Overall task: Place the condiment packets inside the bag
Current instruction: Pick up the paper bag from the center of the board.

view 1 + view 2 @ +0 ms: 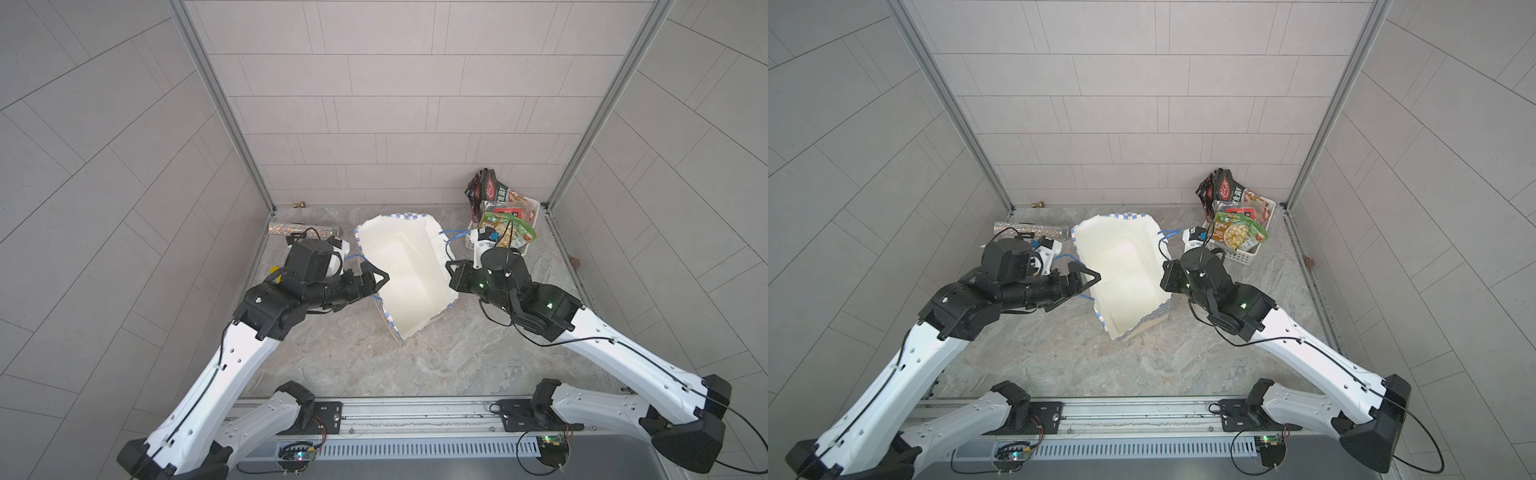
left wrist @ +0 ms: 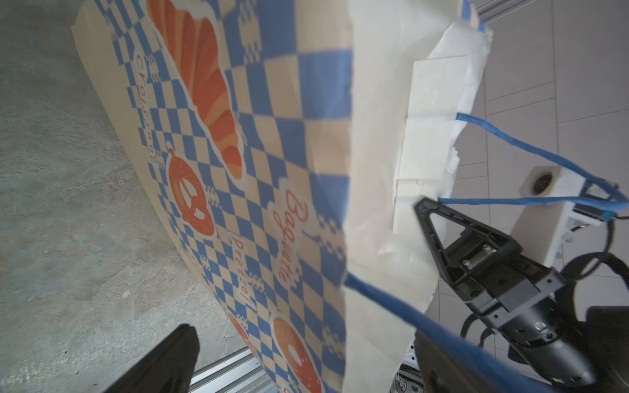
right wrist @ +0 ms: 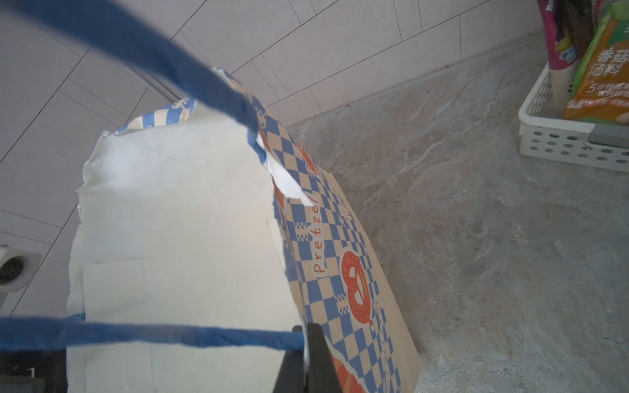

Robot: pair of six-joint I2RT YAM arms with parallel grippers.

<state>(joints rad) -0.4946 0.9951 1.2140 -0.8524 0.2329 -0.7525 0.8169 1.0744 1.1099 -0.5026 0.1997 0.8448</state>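
Condiment packets (image 1: 505, 216): slick, floppy, light; stood in basket (image 1: 472, 244) beyond bag (image 1: 409, 270). Probably best pinched at top edges. Right gripper (image 3: 306, 343) jaws clamped bag's rim; left gripper (image 1: 376, 289) jaws gaped opposite.

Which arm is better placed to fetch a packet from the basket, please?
Likely the right gripper: it sits beside the basket of condiment packets, though shut on the bag rim. The left gripper, open, straddles the bag's opposite side.

Place: resembled a lab test cell.
Enclosure: tile-print panels (image 1: 395, 104) framed by aluminium posts (image 1: 222, 104).
Front: mounting rail (image 1: 415, 409), bare circuit boards (image 1: 550, 441).
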